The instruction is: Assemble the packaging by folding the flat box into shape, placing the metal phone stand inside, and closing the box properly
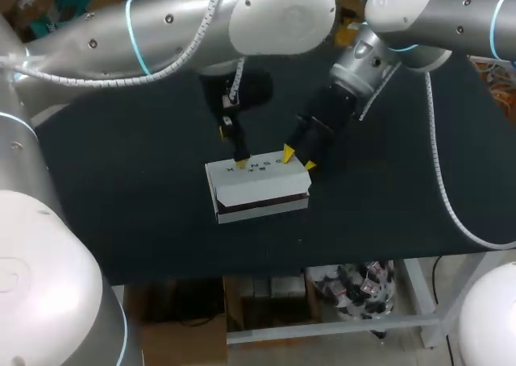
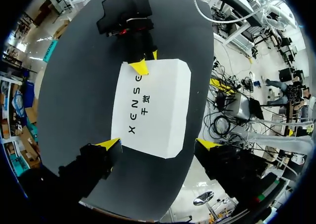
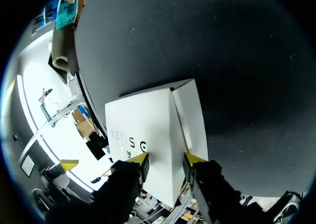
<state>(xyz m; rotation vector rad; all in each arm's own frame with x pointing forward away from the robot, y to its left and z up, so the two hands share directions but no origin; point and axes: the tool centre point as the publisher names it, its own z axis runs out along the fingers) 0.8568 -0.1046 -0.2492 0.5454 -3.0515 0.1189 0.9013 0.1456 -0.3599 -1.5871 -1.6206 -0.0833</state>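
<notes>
The white box (image 1: pixel 258 189) lies folded into shape in the middle of the black table, lettering on its lid. A dark gap shows along its front side under the lid. My left gripper (image 1: pixel 234 148) is open wide at the box's left end; both fingertips stand clear, well above the box (image 2: pixel 153 105). My right gripper (image 1: pixel 299 160) is open at the far right corner, its tips (image 3: pixel 139 158) resting on the box (image 3: pixel 143 130) either side of a fold edge. The phone stand is hidden.
The black tabletop (image 1: pixel 121 189) runs bare around the box. Its front edge (image 1: pixel 266 263) lies a short way in front of the box. Both arms come in from the far side, meeting over the box.
</notes>
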